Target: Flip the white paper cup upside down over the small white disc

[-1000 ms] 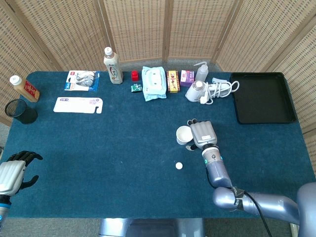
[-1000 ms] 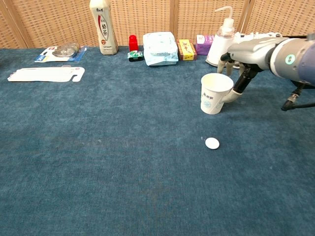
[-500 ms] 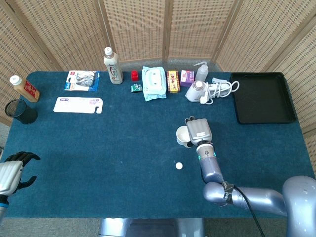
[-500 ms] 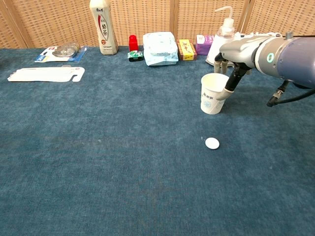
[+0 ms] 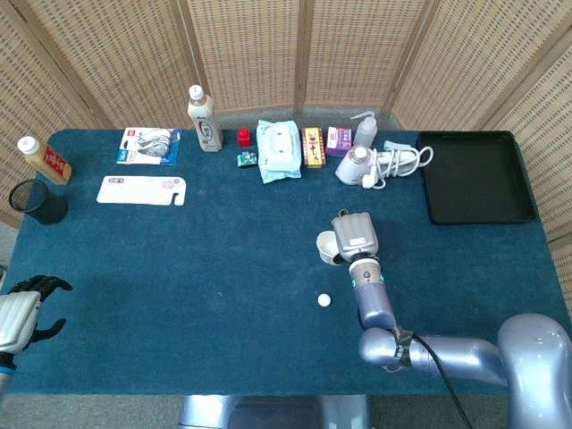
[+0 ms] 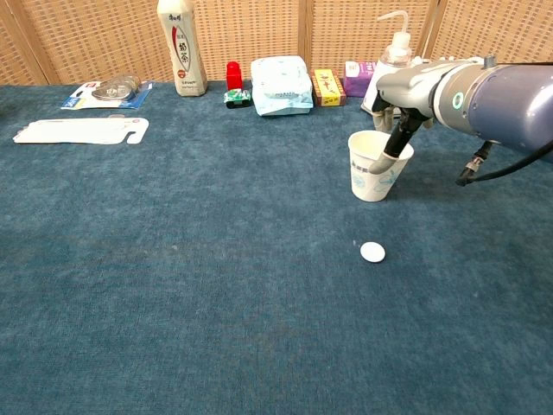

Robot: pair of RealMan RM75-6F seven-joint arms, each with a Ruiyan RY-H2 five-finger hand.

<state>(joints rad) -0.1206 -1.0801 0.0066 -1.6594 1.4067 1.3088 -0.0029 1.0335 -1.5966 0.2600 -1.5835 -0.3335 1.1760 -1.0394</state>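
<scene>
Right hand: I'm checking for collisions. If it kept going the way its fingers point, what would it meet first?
Probably the white paper cup: the right hand has its thumb against the cup's outside already, though depth is uncertain.

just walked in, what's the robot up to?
The right hand is at the white paper cup, with its thumb against the outside and fingers behind the cup. The cup stands upright on the blue table, its mouth up, not yet flipped. The small white disc lies bare on the cloth, nearer the robot and apart from the cup. The left hand sits idle at the table's near left corner, holding nothing.
</scene>
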